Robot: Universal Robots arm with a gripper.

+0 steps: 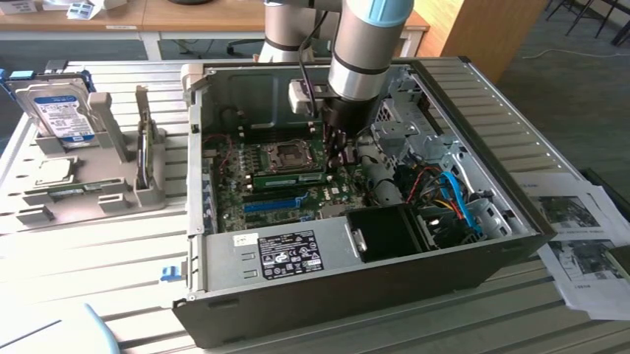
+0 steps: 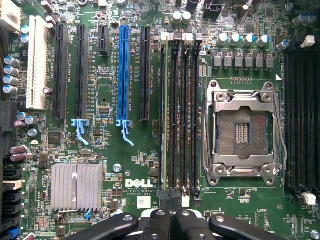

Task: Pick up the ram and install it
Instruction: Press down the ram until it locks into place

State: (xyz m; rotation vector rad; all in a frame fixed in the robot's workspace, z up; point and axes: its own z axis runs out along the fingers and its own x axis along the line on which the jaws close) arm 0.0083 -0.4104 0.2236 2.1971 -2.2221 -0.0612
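You have open room above the motherboard (image 1: 280, 184) through the case's (image 1: 394, 287) open side. The black drive cage (image 1: 389, 232) and tangled cables (image 1: 448, 195) crowd the exterior view's right. The ram (image 1: 289, 178) stands in its slot beside the empty CPU socket (image 2: 243, 132).

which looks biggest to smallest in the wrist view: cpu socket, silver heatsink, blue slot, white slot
1. cpu socket, metal frame included
2. silver heatsink
3. blue slot and white slot: both long and narrow. The blue looks slightly longer, the white wider, so I won't rank them.

All sit on the same flat board, so camera nearness matters little.
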